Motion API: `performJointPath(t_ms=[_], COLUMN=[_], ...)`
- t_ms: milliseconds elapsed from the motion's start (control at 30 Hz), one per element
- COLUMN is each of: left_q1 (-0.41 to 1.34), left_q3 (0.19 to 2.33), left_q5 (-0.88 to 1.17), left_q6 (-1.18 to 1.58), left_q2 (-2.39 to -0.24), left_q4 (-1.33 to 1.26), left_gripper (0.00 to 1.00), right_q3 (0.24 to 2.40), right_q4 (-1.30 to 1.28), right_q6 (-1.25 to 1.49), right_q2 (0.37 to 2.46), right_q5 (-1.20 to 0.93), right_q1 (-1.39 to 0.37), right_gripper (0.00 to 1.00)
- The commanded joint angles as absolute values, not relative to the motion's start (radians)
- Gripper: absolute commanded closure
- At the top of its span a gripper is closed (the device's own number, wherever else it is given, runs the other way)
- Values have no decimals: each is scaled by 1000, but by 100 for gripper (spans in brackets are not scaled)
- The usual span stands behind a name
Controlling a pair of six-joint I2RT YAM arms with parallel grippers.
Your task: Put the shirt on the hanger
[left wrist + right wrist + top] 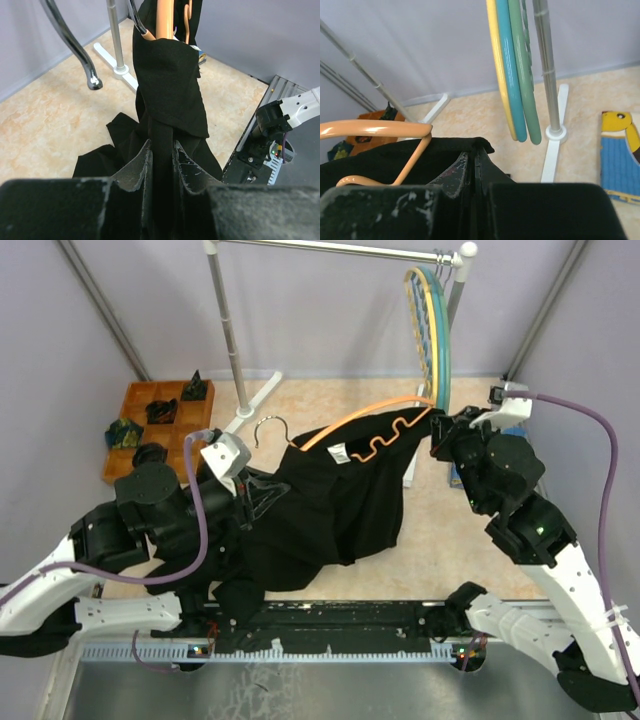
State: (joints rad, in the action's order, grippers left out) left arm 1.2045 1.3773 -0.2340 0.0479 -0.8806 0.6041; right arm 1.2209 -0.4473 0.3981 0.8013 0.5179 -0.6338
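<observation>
The black shirt (330, 505) is held up between my two grippers in the middle of the top view. The orange hanger (365, 417) lies along its upper edge, one wavy arm inside the fabric, its metal hook (270, 425) to the left. My left gripper (240, 480) is shut on a fold of the shirt (170, 75), with the hanger (165, 17) above it. My right gripper (440, 432) is shut on the shirt's edge (420, 155), close beside the hanger's end (375, 130).
A clothes rack (225, 320) stands behind with yellow and teal hangers (435, 320) on its rail. An orange tray (150, 410) with small dark items lies at left. A blue-and-yellow garment (620, 155) lies on the floor at right.
</observation>
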Motion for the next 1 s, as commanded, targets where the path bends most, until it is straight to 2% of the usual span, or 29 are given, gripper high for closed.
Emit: performJointPath(t_ms=[0, 433, 633, 733, 833, 900, 933, 967], left_q1=[1203, 1203, 1204, 1202, 1203, 1203, 1203, 1204], left_q3=[1388, 1383, 1383, 1381, 1378, 1380, 1381, 1384], left_q5=[-233, -209, -202, -201, -210, -223, -233, -242], left_q6=[46, 43, 44, 46, 46, 48, 48, 48], left_q2=[-852, -896, -909, -911, -908, -904, -900, -897], left_q4=[625, 629, 627, 615, 605, 605, 607, 610], left_gripper=[100, 100, 100, 100, 100, 100, 100, 100], right_q3=[1283, 1387, 1393, 1392, 1383, 1369, 1359, 1350], right_q4=[-367, -346, -313, -340, -402, -455, -485, -531], right_q6=[147, -16, -44, -32, -34, -21, -10, -1], right_q2=[778, 779, 760, 758, 757, 754, 749, 744], right_q5=[705, 582, 455, 321, 125, 70, 70, 99], right_q1=[-608, -607, -607, -608, -607, -608, -608, -607], right_gripper=[100, 100, 100, 100, 90, 86, 81, 71])
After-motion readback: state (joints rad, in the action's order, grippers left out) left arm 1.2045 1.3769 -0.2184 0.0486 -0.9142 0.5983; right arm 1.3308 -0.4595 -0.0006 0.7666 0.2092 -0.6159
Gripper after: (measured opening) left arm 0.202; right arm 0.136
